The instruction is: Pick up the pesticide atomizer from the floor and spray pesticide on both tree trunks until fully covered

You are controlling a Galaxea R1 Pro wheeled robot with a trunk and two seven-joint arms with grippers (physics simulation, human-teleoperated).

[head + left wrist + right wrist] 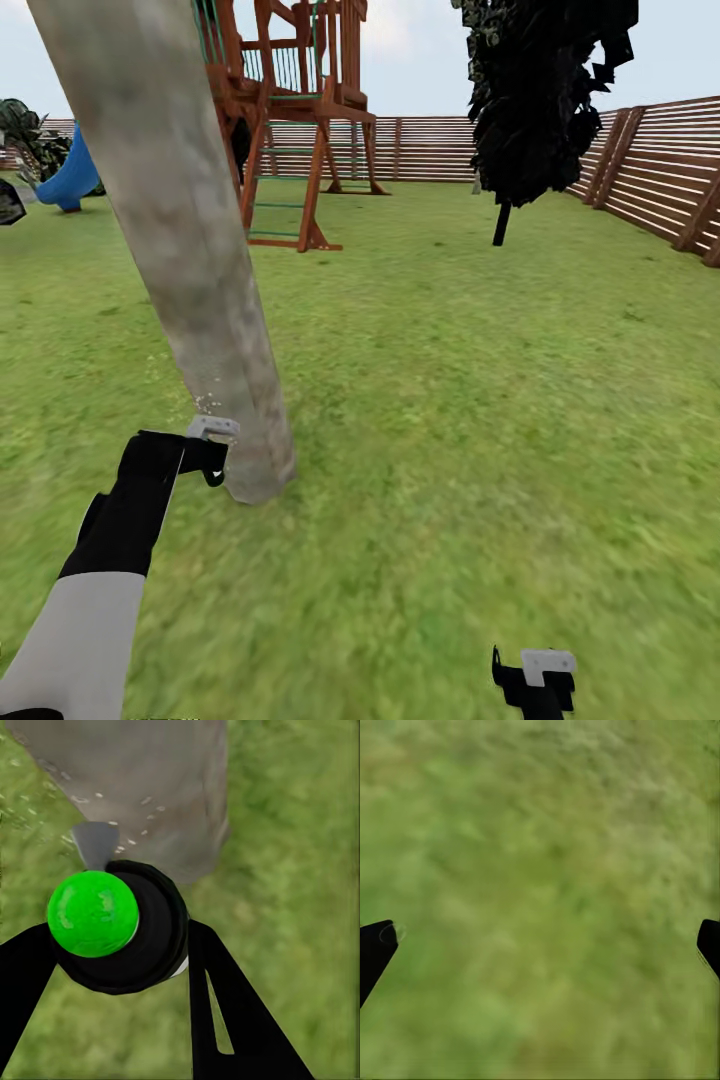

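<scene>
A thick pale tree trunk (pixel 190 250) leans up from the garden lawn (pixel 450 420), with its base just right of my left gripper (pixel 207 456). That gripper is shut on the pesticide atomizer (pixel 213 428), whose pale nozzle sits close against the lower trunk. A few whitish pesticide specks (pixel 205 402) float on the bark just above the nozzle. In the left wrist view the atomizer (pixel 120 937) has a black body and a bright green round cap, held between my black fingers (pixel 217 982), facing the trunk (pixel 150 780). My right gripper (pixel 535 682) hangs low over grass, open and empty (pixel 542 945).
A wooden play tower (pixel 295 110) with a ladder stands behind the trunk, beside a blue slide (pixel 70 175). A black thin-stemmed tree (pixel 535 100) stands at the back right. A brown slat fence (pixel 650 170) runs along the rear and right side.
</scene>
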